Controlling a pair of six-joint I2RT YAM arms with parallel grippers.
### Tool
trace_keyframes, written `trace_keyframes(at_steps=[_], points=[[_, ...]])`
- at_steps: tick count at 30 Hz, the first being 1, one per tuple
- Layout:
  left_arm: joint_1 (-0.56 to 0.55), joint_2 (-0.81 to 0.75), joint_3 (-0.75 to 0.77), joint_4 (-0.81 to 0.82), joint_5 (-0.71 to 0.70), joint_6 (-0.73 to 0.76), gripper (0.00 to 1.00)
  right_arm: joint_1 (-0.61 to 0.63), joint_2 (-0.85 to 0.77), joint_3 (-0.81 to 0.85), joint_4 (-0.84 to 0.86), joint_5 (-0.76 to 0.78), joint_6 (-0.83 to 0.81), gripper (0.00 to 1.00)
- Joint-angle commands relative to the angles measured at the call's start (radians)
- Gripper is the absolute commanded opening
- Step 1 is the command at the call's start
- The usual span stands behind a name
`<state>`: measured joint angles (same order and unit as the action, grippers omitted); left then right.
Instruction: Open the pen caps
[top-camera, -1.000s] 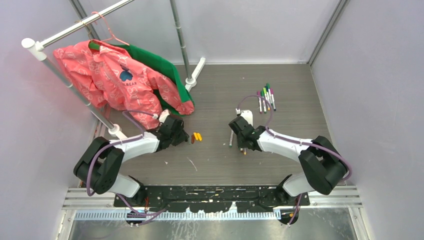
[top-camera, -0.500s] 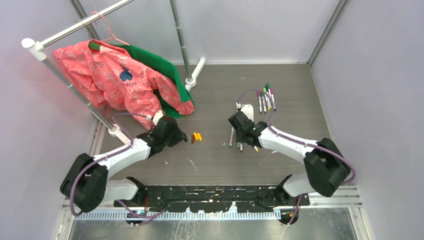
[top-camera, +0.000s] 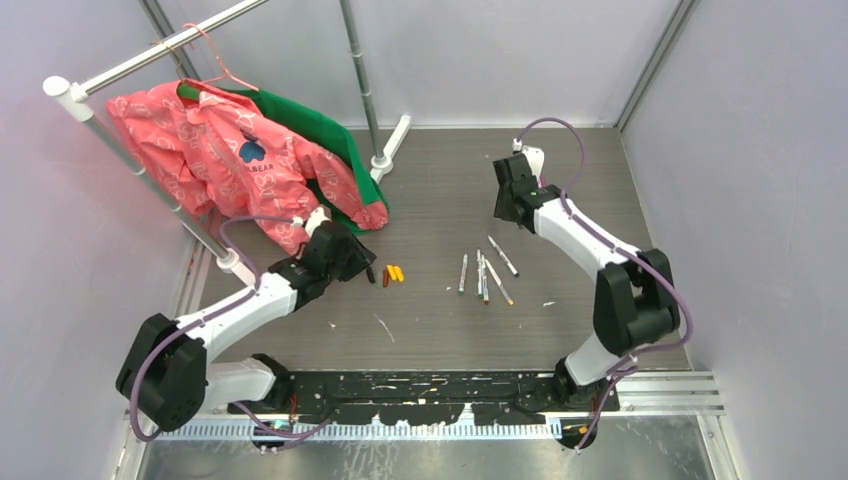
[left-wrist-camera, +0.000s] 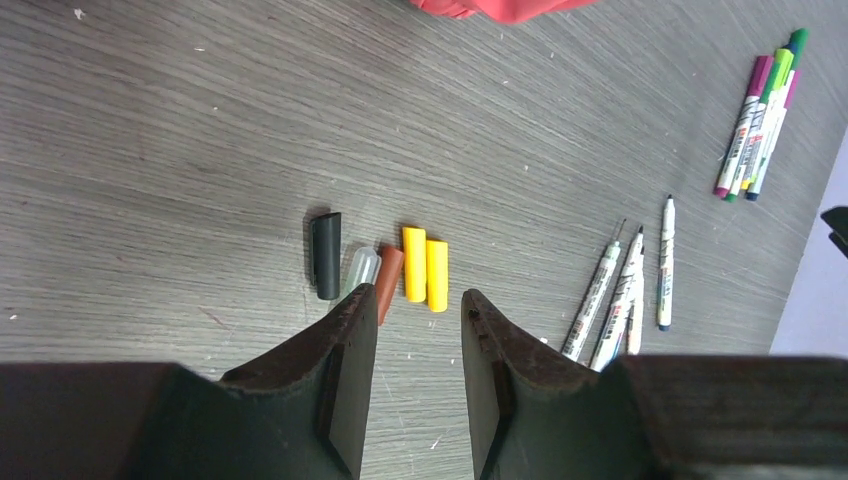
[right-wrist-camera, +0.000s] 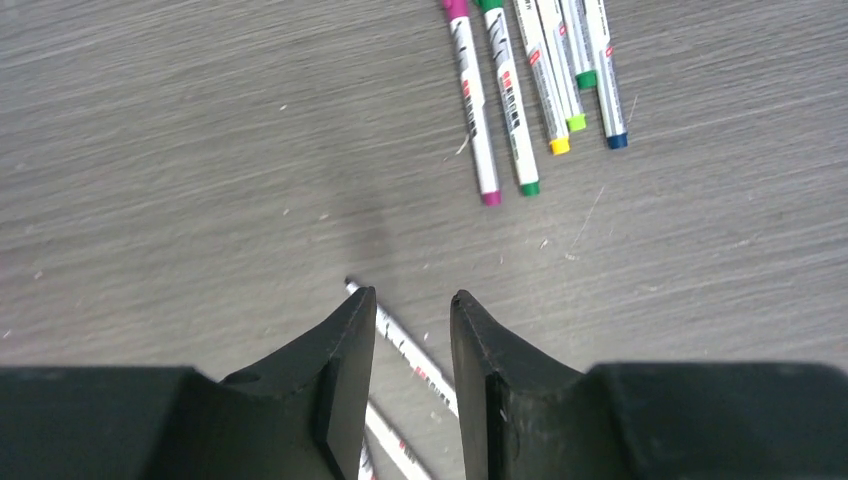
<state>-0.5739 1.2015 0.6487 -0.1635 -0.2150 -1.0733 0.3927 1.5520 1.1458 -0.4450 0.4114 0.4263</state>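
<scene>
You have five loose caps (left-wrist-camera: 414, 264) to note: one black, one clear, one brown, two yellow. Capped pens (right-wrist-camera: 510, 100): six. Uncapped pens (left-wrist-camera: 665, 260): at least four; exact count unclear. Garments (top-camera: 220, 150): two.

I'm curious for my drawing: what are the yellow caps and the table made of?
The yellow caps look like smooth plastic: even colour, slight shine. The table looks like grey wood or a wood-print sheet: long grain streaks; I cannot tell which.

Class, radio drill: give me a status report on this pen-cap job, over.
Left gripper open, empty, by five loose pen caps. Right gripper open, empty, near six capped pens. Uncapped pens lie between; nothing blocking.
</scene>
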Motion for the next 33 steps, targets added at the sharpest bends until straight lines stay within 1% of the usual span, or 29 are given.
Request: trace_keyframes(at_steps=[1, 6, 14, 24, 33], points=[[0.001, 0.030, 0.035, 0.044, 0.011, 0.017, 0.38, -0.071, 0.097, 0.088, 0.038, -0.087, -0.052, 0.39], [0.000, 0.061, 0.049, 0.054, 0.022, 0.025, 0.37, -0.137, 0.209, 0.149, 0.065, -0.119, -0.066, 0.38], [0.001, 0.104, 0.061, 0.084, 0.033, 0.025, 0.37, -0.189, 0.348, 0.255, 0.049, -0.138, -0.091, 0.38], [0.001, 0.165, 0.090, 0.106, 0.050, 0.020, 0.37, -0.240, 0.450, 0.344, 0.017, -0.186, -0.098, 0.38], [0.001, 0.161, 0.092, 0.107, 0.049, 0.019, 0.37, -0.256, 0.504, 0.346, 0.010, -0.221, -0.091, 0.37]])
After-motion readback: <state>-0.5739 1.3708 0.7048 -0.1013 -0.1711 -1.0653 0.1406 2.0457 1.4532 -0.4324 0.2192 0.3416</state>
